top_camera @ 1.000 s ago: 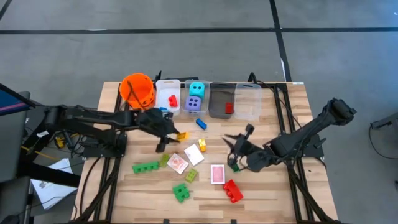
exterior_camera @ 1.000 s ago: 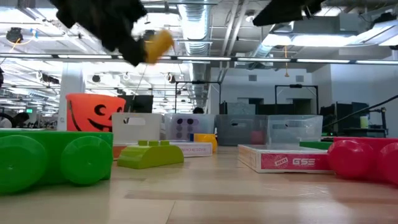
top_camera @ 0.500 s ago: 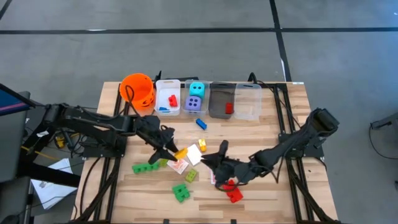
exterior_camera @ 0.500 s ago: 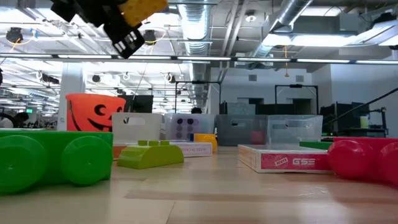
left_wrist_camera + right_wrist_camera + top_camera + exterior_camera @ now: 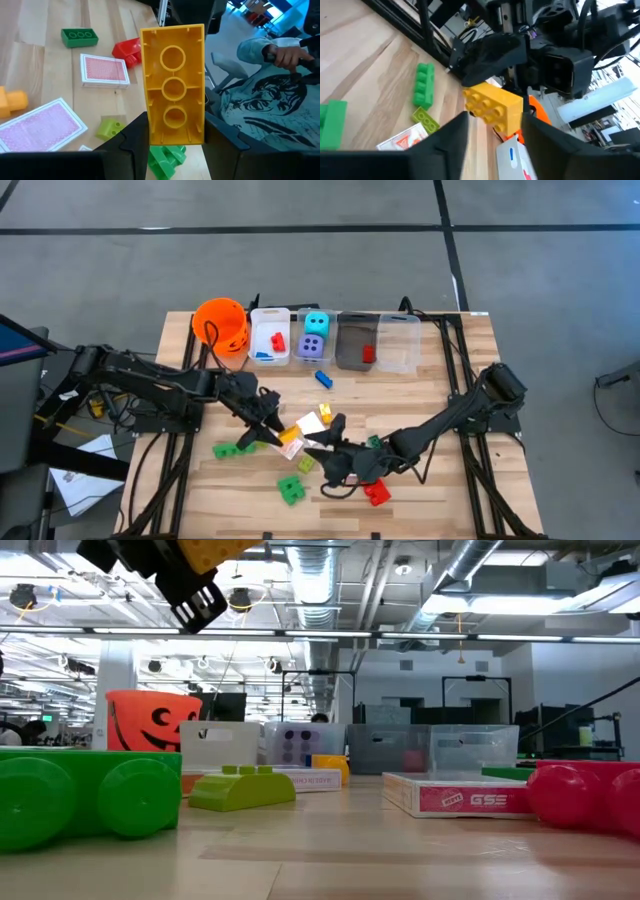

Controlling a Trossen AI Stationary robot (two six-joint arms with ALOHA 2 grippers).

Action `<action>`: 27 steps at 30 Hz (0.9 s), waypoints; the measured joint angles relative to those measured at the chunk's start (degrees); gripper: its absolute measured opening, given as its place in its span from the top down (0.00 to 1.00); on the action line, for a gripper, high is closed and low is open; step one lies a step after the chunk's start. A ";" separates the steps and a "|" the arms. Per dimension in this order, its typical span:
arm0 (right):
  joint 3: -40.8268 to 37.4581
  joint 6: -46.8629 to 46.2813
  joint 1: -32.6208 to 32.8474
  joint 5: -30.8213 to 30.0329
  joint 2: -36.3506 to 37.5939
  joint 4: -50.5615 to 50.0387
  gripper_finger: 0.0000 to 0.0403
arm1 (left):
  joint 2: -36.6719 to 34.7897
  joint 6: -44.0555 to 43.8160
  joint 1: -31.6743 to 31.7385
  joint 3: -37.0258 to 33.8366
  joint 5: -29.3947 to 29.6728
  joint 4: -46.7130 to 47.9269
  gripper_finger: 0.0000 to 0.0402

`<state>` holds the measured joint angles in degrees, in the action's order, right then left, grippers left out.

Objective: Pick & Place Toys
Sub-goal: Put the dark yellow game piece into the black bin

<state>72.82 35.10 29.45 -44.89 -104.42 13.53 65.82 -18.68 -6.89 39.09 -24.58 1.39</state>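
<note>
My left gripper [image 5: 275, 430] is shut on a yellow brick [image 5: 291, 437] held in the air above the table's middle; the low view shows the brick [image 5: 215, 552] at its top edge. My right gripper [image 5: 322, 452] stands open just to the right of it. In the right wrist view its fingers frame the yellow brick [image 5: 492, 105], which lies beyond their tips, apart from them. On the table lie green bricks [image 5: 232, 448] [image 5: 292, 490], a red brick [image 5: 377, 492], a blue brick [image 5: 323, 378] and pink-backed cards [image 5: 285, 448]. My left gripper pinches the yellow brick's two long sides [image 5: 150, 135] between its two fingers, at one end of the brick. The fingers come from the table's left, slanting slightly down, and lie along the brick. The brick sticks out past them, hollow underside toward the wrist camera, lifted clear.
An orange pumpkin bucket [image 5: 222, 323] and a row of clear bins [image 5: 398, 340] stand along the far edge; bins hold a red brick [image 5: 278, 340], a cyan die [image 5: 316, 322] and a purple die [image 5: 312, 346]. A person [image 5: 265, 100] sits beyond the table.
My right gripper has swung across the table toward its left edge, up to the left gripper and the yellow brick. My left gripper has shifted toward the near edge and rolled, turning the yellow brick with it; the brick stays clear of the table.
</note>
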 joint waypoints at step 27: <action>0.24 -6.35 -2.97 15.86 0.63 -1.13 0.26 | 7.02 -3.34 -3.35 0.07 -2.27 -11.39 0.66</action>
<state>73.06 28.75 26.48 -29.03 -103.79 12.41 72.85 -22.02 -10.24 39.16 -26.85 -10.00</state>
